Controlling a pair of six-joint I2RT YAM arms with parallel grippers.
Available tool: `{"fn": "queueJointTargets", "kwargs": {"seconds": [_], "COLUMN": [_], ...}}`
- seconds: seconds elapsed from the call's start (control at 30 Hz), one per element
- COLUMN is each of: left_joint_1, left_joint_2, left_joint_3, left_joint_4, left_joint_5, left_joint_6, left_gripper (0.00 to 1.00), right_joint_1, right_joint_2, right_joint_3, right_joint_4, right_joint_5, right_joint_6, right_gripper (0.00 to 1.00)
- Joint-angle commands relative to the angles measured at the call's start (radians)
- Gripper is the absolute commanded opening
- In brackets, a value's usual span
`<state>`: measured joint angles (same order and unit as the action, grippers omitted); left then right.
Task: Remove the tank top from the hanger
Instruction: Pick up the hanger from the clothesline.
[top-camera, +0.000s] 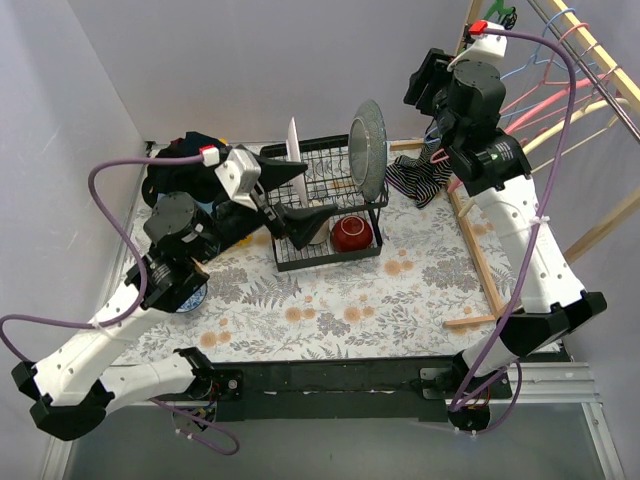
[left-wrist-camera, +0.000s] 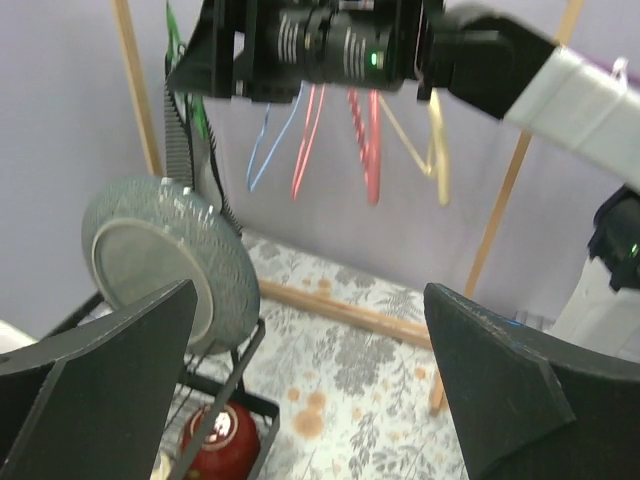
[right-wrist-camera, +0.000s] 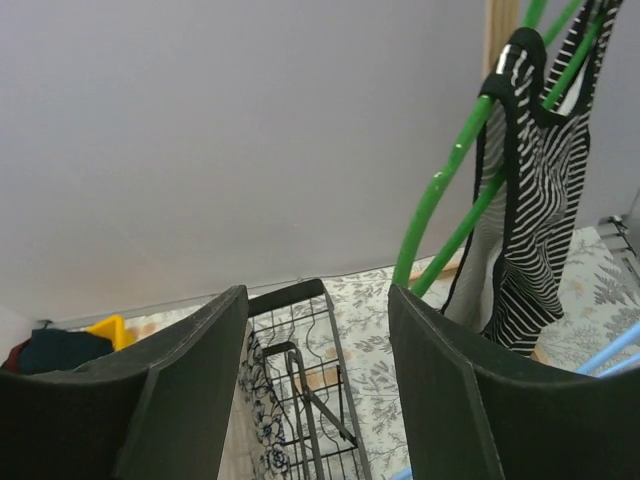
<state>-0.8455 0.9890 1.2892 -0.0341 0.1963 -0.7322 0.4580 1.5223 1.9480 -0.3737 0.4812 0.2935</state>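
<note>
The left claw (left-wrist-camera: 308, 300) hangs over the floral-patterned desk (top-camera: 330, 310) at about 12 o'clock in the overhead view. Its black fingers are spread as wide as they go, with nothing between them. It points towards the black wire dish rack (top-camera: 320, 160), where a grey ceramic plate (top-camera: 368, 145) stands on edge and a small red bowl (top-camera: 352, 233) sits at the front.

At about 1 o'clock the right arm reaches up to the wooden rail (top-camera: 590, 50) of coloured hangers. The right claw (right-wrist-camera: 317, 295) is roughly half open and holds nothing (only the far wall and the rack show through the gap).

The black-and-white striped tank top (right-wrist-camera: 535, 200) hangs at 2 o'clock from that claw, near it but apart. Its strap is looped over the green plastic hanger (right-wrist-camera: 440, 190) and its hem drops towards the desk's back right corner.

Nothing of the removal looks done, since the garment is fully on the hanger and ungripped. Left to do are a grip on the fabric or strap, slipping both straps off the green arms, and drawing it clear.
</note>
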Motion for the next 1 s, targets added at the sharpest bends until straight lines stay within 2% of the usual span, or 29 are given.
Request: {"fn": "queueJointTargets", "kwargs": {"seconds": [0.0,0.23,0.5,0.8,0.97], "left_joint_1": [0.002,0.002,0.002,0.002,0.002], "left_joint_2": [-0.101,-0.150,-0.228,-0.263,-0.259], "left_joint_3": [-0.111,-0.126,-0.169,-0.166,-0.157], "left_joint_4": [-0.069,-0.142,-0.125,-0.124,-0.136], "left_joint_5": [-0.049,-0.063,-0.084,-0.101,-0.116], "left_joint_6": [0.040,0.024,-0.015,-0.026,-0.016], "left_gripper": [0.98,0.98,0.98,0.98,0.98], "right_joint_1": [-0.018,-0.021,-0.022,-0.024,-0.032], "right_joint_2": [-0.001,0.056,0.113,0.170,0.225], "right_joint_3": [0.000,0.015,0.011,-0.004,0.046], "right_joint_4": [0.048,0.110,0.176,0.306,0.283], "right_joint_5": [0.112,0.177,0.207,0.319,0.352], "right_joint_6": [0.044,0.055,0.065,-0.007,-0.001], "right_gripper": [0.65,0.62,0.64,0.58,0.59]}}
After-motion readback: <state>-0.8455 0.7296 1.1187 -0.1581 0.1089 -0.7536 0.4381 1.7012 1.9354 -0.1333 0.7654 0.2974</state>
